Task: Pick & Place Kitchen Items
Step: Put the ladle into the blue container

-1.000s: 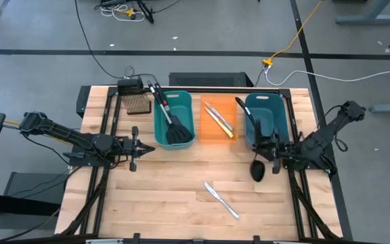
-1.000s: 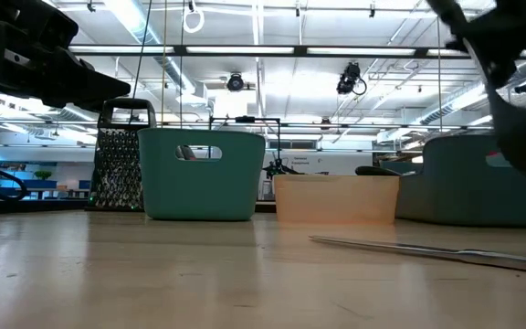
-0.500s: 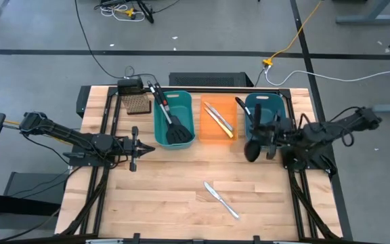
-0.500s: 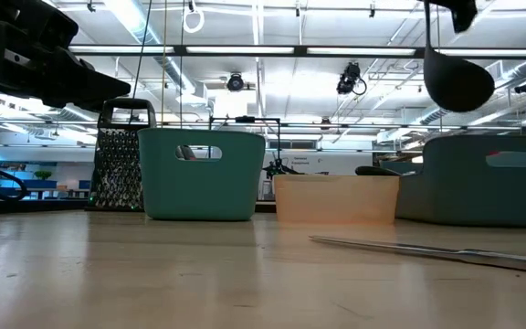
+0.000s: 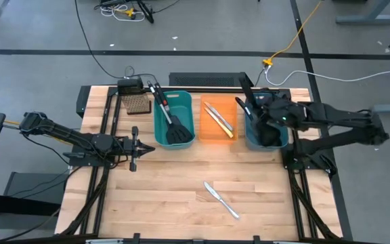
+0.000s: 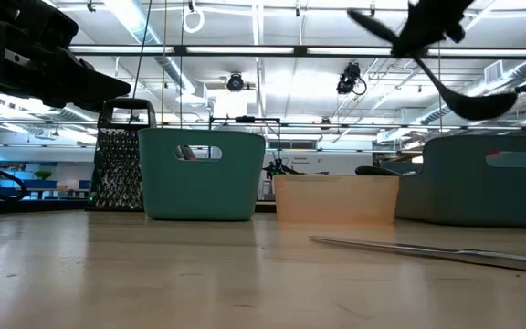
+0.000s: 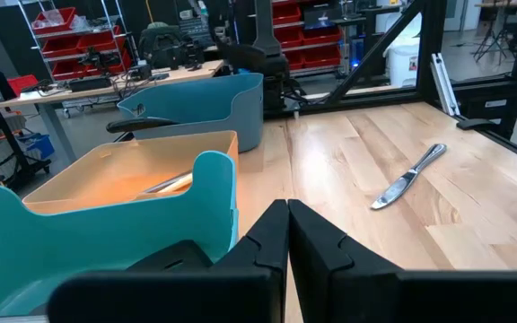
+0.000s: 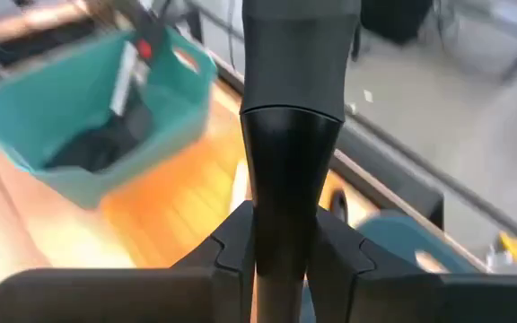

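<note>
**Over the right teal bin: ladle held high, drop could miss**

At upper right of the high view the right gripper (image 5: 261,110) sat clamped on a ladle (image 6: 468,99), fingers closed around its black handle (image 8: 292,170). In the low view the bowl hung well above the right teal bin (image 5: 281,103), handle tilted up toward frame top. Second ladle (image 5: 243,110) already lay in that bin.

Risks, as I judged them:
- release from that height could have bounced the bowl off the rim or the ladle inside
- the tilt could have left the long handle hanging over the wall and tipped it out

Left gripper (image 5: 135,146) was parked at left of the table, fingers together, empty. One silver knife (image 5: 221,199) lay unplaced on the wood, lower centre
</note>
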Action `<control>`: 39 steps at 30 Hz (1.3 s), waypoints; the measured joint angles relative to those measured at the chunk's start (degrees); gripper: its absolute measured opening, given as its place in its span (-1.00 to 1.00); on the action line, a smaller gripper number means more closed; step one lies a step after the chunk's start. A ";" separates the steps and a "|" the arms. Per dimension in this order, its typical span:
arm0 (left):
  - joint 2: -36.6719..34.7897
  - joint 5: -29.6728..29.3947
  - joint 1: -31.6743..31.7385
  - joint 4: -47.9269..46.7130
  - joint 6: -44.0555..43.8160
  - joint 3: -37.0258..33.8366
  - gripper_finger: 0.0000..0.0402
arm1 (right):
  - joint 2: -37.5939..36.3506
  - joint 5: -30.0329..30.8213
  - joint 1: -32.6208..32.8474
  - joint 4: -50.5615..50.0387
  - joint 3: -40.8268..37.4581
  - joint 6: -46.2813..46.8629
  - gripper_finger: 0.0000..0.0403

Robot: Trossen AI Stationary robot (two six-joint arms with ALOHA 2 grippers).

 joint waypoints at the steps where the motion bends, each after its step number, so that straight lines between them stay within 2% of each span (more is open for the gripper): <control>1: 0.00 0.00 0.00 -0.01 0.00 0.00 -0.93 | 0.03 -1.20 -1.69 -0.52 -0.91 0.08 -0.63; 9: 0.01 0.00 0.02 -0.18 0.07 0.00 -0.93 | -0.64 -6.94 -9.05 1.26 -11.55 -0.15 -0.63; 15: 0.00 0.00 0.02 -0.52 0.07 0.00 -0.93 | -2.43 -8.26 -11.14 11.79 -20.48 -3.96 -0.64; 18: 0.00 0.00 0.00 -0.52 0.07 0.02 -0.93 | -2.89 -8.78 -12.12 15.40 -21.29 -5.97 -0.66; 20: 0.01 -0.01 0.01 -0.50 0.07 0.00 -0.93 | -2.88 -9.31 -12.63 17.14 -21.05 -7.81 -0.78; 22: 0.01 -0.01 0.02 -0.50 0.09 0.00 -0.93 | -2.87 -10.13 -13.38 17.94 -20.16 -10.02 -0.82; 29: 0.01 -0.02 0.01 -0.48 0.09 0.01 -0.93 | -2.87 -10.85 -16.74 21.07 -18.87 -15.83 -0.82; 33: 0.01 -0.02 0.02 -0.50 0.09 0.02 -0.93 | -2.90 -11.01 -19.48 22.43 -21.65 -15.96 -0.82; 36: 0.01 -0.02 0.02 -0.92 0.10 0.00 -0.93 | -3.13 -11.24 -21.24 29.07 -25.97 -16.04 -0.82; 39: 0.02 -0.02 0.01 -0.94 0.11 0.02 -0.93 | -3.07 -13.92 -22.84 39.46 -31.91 -16.96 -0.82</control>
